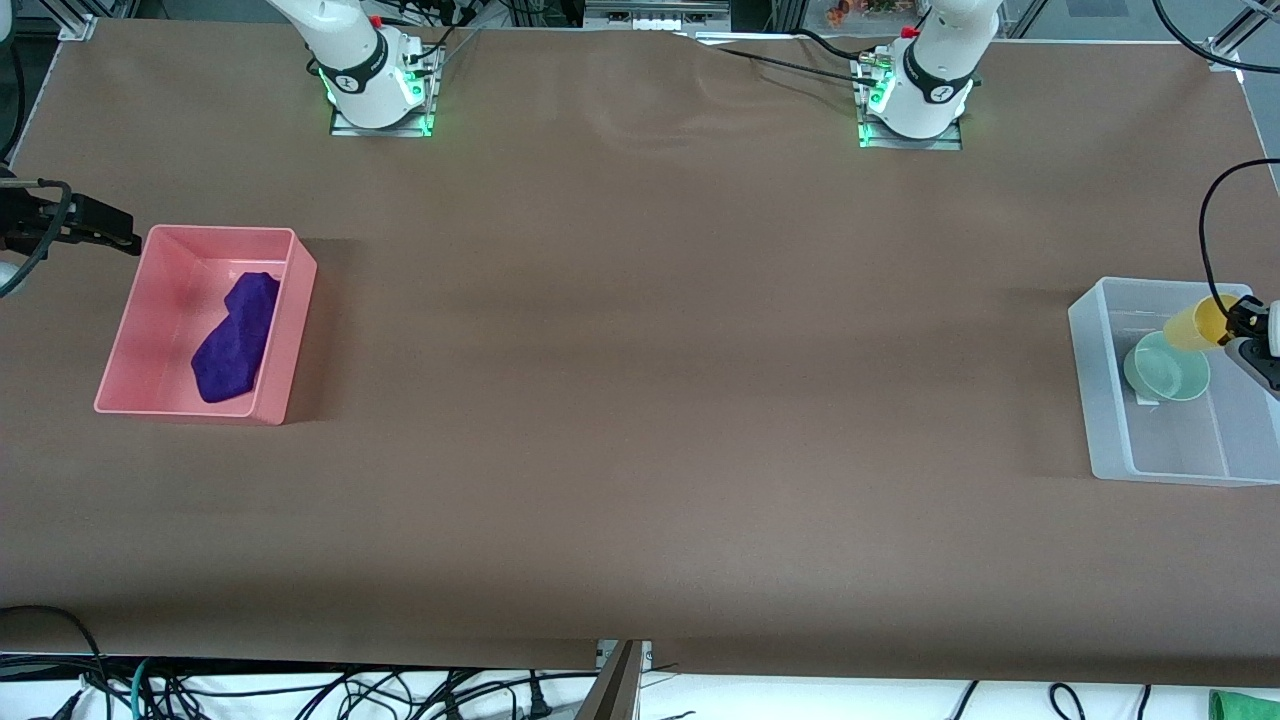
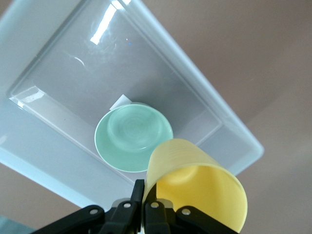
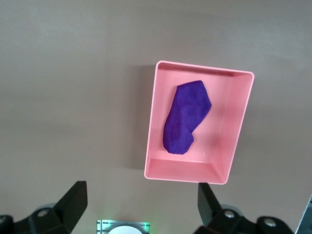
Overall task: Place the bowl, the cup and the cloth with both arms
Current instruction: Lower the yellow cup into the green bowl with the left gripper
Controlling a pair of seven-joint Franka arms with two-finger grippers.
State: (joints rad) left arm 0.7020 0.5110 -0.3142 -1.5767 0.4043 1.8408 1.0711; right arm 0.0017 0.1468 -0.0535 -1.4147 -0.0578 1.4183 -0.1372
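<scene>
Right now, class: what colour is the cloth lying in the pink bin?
The cloth is deep purple, lying in the pink bin; the right wrist view shows it best.

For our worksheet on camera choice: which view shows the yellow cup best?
The left wrist view: the cup is large at its lower right, pinched at its rim by the left hand over the clear bin. The front view shows it small at the edge; the right wrist view, not at all.

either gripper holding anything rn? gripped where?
Left gripper pinches the yellow cup by its rim wall, over the clear bin. Right gripper is open, holding nothing.
</scene>
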